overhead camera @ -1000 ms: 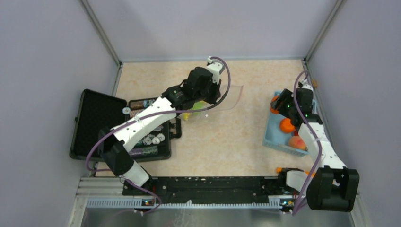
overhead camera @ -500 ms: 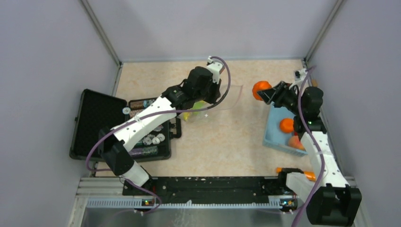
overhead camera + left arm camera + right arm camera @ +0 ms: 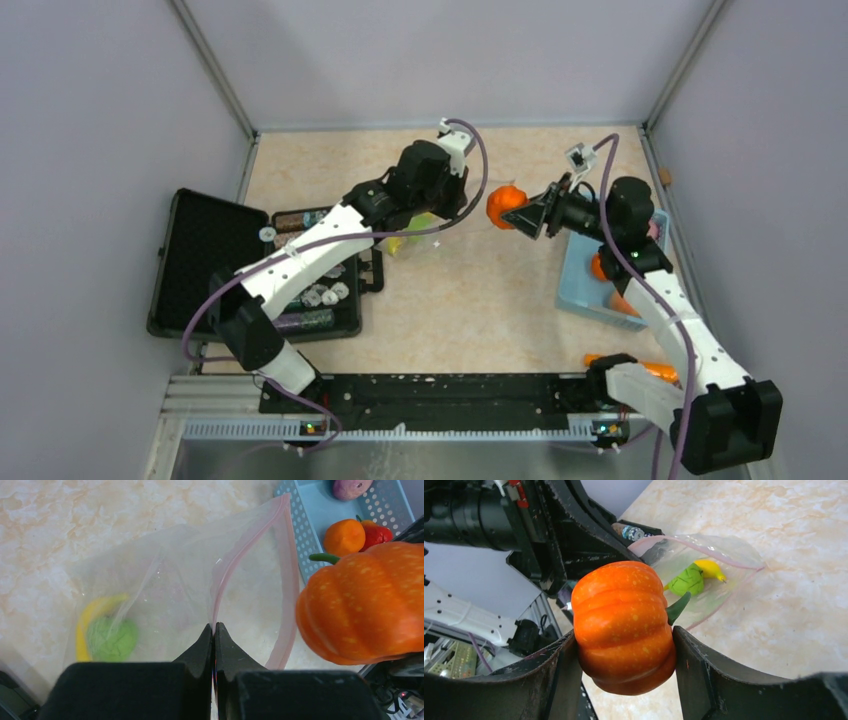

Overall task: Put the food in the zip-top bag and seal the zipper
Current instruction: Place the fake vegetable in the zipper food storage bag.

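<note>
Between basket and bag, change: the orange pumpkin (image 3: 505, 205) in the right gripper (image 3: 520, 212) has travelled left from the light-blue basket (image 3: 575, 292) and now hangs at the bag's mouth; the left arm has not shifted.
Surface: beige marbled table (image 3: 470, 300), with a black case (image 3: 200, 260) at its left edge.
Room: lilac-grey walls (image 3: 120, 100).
Right arm: stretched leftward, fingers spread wide and clamped on the pumpkin's sides.
Left arm: reaching to the far centre, the left gripper (image 3: 213, 630) pinched tight on the pinkish-red zipper (image 3: 290, 555).
Zip-top bag (image 3: 175, 580): on the table, mouth held open, containing the banana (image 3: 87, 620) and a green fruit (image 3: 112, 637).
</note>
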### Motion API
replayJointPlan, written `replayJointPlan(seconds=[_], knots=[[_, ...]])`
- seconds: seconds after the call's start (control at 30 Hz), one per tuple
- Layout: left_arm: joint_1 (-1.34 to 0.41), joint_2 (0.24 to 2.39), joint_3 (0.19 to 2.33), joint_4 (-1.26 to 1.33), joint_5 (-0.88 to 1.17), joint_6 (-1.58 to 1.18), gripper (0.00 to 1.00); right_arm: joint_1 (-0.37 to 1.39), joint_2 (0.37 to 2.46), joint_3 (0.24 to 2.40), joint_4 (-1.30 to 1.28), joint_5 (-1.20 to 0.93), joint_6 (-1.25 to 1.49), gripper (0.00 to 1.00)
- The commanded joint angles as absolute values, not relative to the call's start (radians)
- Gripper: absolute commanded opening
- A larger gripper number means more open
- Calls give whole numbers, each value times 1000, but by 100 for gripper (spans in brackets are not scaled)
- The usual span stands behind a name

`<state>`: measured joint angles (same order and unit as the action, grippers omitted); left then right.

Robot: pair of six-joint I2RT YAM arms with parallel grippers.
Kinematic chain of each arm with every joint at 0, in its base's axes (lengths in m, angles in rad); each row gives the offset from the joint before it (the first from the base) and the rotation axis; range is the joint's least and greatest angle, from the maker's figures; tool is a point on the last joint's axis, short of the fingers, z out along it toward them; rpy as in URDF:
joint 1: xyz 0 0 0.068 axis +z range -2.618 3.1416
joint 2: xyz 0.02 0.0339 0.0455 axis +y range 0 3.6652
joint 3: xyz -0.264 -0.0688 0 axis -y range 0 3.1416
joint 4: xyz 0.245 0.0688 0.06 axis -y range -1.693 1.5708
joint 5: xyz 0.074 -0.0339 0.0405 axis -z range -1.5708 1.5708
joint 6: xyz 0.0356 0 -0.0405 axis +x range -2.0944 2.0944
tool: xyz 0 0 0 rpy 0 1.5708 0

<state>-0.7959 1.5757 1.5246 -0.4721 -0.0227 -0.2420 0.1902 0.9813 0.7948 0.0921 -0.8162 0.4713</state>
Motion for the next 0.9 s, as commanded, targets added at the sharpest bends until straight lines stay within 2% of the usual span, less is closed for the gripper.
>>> replayJointPlan(seconds=[0.0,0.07,0.23,0.47,0.6,0.8,0.87], knots=[[-799,1584,1577,-452,-5,-264,0,276,1044,907,-33,-670,354,51],[-798,1593,1588,-450,25,-271,0,330,1095,979,-134,-578,280,51],[-801,1597,1607,-459,24,-273,0,375,1152,996,-89,-500,306,51],[-801,1579,1599,-458,13,-272,0,448,1213,1054,-214,-272,229,52],[-801,1580,1603,-455,10,-272,0,460,1224,1063,-216,-260,223,58],[-801,1576,1600,-459,10,-271,0,460,1201,1040,-153,-284,258,75],[-802,1577,1600,-459,9,-270,0,460,1193,1030,-138,-298,268,76]])
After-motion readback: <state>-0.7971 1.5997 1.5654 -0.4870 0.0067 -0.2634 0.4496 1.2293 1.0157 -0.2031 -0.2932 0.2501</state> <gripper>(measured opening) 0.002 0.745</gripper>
